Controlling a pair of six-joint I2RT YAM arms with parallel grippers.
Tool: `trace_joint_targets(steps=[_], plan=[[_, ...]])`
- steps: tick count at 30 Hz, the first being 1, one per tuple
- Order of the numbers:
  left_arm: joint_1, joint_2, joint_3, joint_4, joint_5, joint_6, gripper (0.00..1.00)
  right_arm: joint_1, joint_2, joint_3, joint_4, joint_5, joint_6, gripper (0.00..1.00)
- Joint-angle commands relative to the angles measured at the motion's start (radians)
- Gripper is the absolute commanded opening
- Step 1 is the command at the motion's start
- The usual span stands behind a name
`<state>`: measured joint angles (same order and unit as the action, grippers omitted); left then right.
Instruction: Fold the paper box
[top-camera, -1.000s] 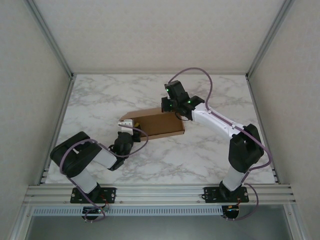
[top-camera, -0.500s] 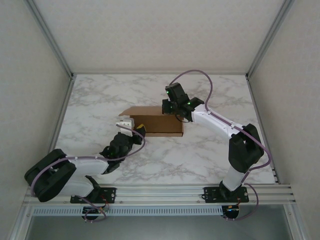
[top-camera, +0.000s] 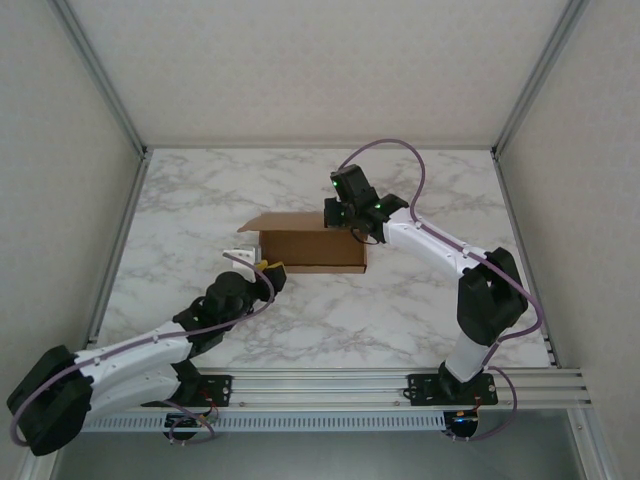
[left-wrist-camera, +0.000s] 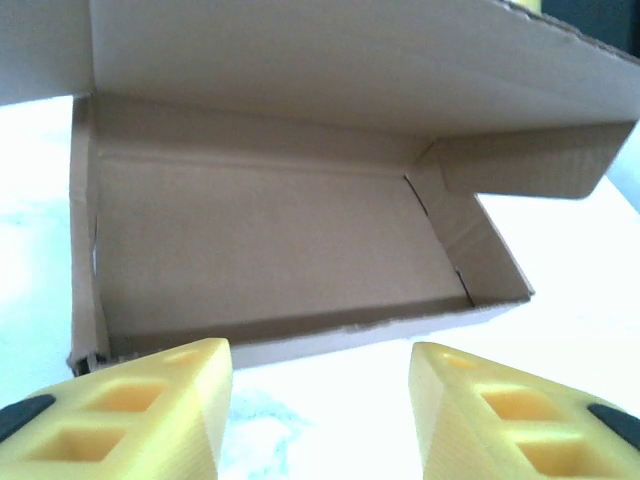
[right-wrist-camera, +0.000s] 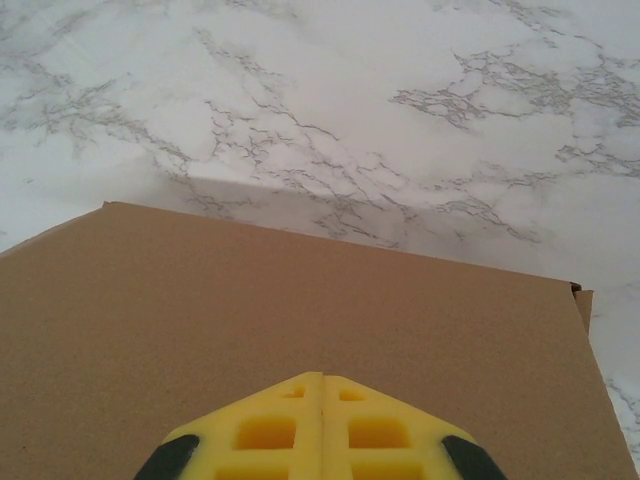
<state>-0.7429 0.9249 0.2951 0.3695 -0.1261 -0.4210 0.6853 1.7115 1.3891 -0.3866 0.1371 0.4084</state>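
Paper box (top-camera: 312, 250): long axis left-right, lid (left-wrist-camera: 350, 60) raised. Left hand (left-wrist-camera: 320, 400), parted and empty, faces its near-left corner. Right hand (right-wrist-camera: 322, 385), closed, at the lid's back.

light: bright, even, diffuse | shadows: soft grey band on the table (right-wrist-camera: 420, 120) along the paper box (right-wrist-camera: 300, 300) edge | glare: marble blown out to white in the left wrist view (veins barely show) | focus: left gripper (left-wrist-camera: 320, 365) soft close to the lens; overhead view sharp
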Motion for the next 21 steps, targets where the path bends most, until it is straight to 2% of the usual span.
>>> trace_joint_targets(steps=[1, 7, 11, 16, 21], plan=[[-0.016, -0.109, 0.086, -0.231, 0.068, -0.058, 0.47, 0.004, -0.005, 0.017, -0.021, 0.014, 0.001, 0.02], [-0.017, -0.273, 0.233, -0.382, 0.14, -0.062, 0.4, 0.005, -0.021, -0.045, 0.011, -0.007, 0.01, 0.03], [-0.015, -0.234, 0.369, -0.495, 0.155, -0.038, 0.38, 0.009, -0.029, -0.111, 0.035, -0.016, 0.014, 0.03], [0.014, -0.185, 0.414, -0.486, 0.114, -0.032, 0.38, 0.014, -0.034, -0.193, 0.071, -0.017, 0.022, 0.04], [0.13, -0.109, 0.408, -0.424, 0.148, -0.034, 0.41, 0.014, -0.02, -0.243, 0.096, -0.022, 0.03, 0.04]])
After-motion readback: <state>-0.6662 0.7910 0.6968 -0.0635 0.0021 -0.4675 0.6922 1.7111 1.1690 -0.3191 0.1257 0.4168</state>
